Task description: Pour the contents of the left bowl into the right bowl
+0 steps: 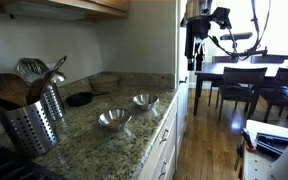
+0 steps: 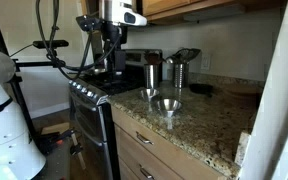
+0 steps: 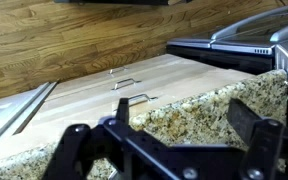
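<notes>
Two look-alike small steel bowls stand on the granite counter. The left bowl also shows in the other exterior view. The right bowl stands close beside it and shows there too. I cannot tell what is inside either bowl. My gripper hangs high up, well away from both bowls. In the wrist view the gripper is open and empty, with the counter's edge and the wooden cabinet fronts under it. The bowls are out of the wrist view.
A perforated steel utensil holder full of utensils and a dark flat dish stand by the back wall. A black stove adjoins the counter. Steel canisters stand behind the bowls. A dining table and chairs stand beyond.
</notes>
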`<state>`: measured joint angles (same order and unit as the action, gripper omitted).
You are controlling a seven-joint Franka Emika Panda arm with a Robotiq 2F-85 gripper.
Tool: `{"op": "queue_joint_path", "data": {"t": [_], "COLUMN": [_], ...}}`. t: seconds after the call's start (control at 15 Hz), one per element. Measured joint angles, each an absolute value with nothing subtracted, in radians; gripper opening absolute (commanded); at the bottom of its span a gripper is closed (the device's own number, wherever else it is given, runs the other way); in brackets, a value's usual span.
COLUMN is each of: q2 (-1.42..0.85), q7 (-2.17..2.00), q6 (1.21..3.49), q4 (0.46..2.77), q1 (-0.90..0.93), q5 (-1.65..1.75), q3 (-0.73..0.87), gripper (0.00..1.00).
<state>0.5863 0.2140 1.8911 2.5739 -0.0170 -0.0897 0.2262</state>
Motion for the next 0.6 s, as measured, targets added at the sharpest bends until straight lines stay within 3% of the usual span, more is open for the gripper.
{"op": "queue_joint_path", "data": {"t": [0.6], "q2": [0.578], "q7": [0.214], "q6": [1.895], "q4": [2.573], "q1": [-0.018], "q5": [-0.090], "q3": [0.215], "gripper": [1.00]}}
